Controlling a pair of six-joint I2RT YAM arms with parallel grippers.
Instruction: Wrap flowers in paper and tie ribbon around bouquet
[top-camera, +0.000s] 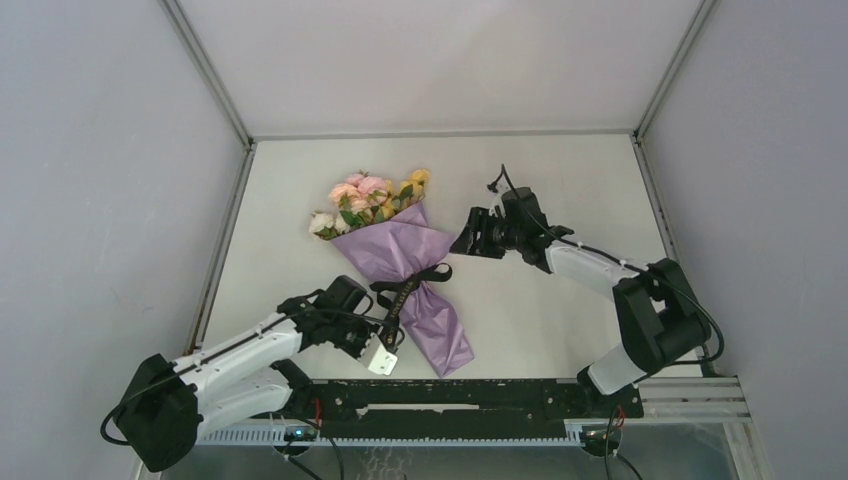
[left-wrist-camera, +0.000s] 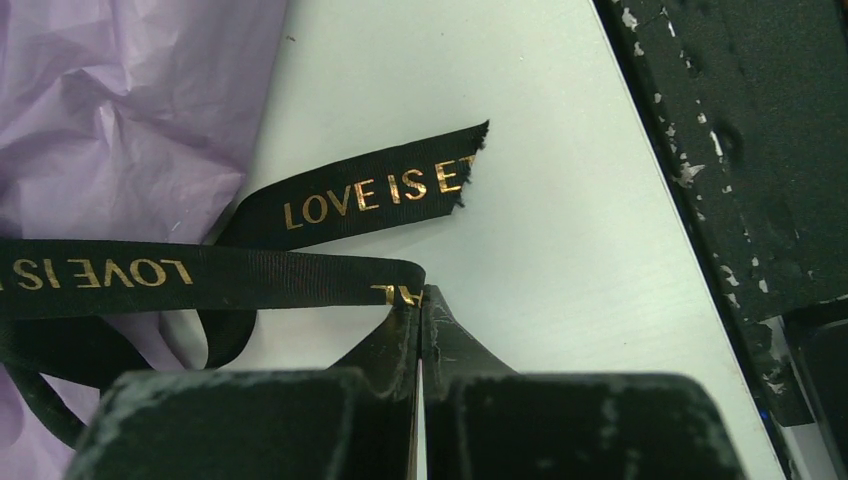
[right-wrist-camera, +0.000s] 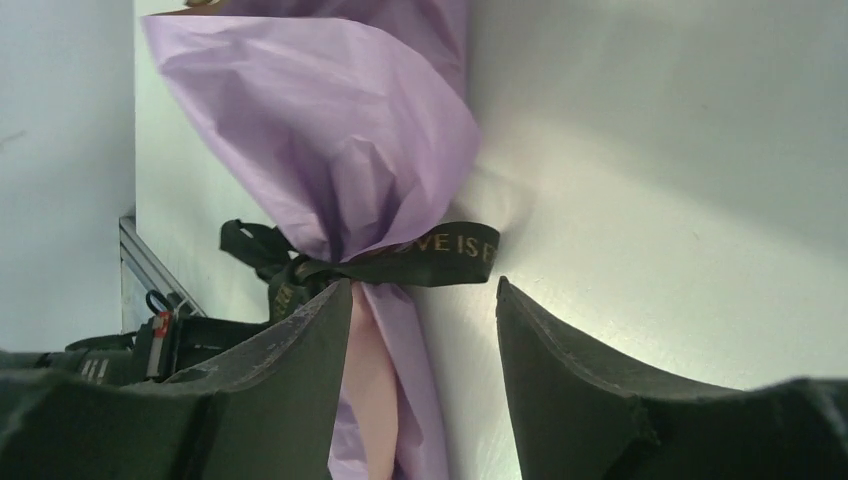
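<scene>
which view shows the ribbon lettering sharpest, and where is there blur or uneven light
Left wrist: ribbon lettering crisp, gold text readable. Right wrist: right gripper blurred up close, light uneven across the table, lettering softer. Top external: even light, faint shadows, lettering too small to read.

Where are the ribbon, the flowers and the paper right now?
ribbon (left-wrist-camera: 370, 195): left wrist view, on the gold-lettered free tail.
flowers (top-camera: 362, 190): top external view, on the pink blooms.
paper (top-camera: 395, 248): top external view, on the cone's wide upper part.
</scene>
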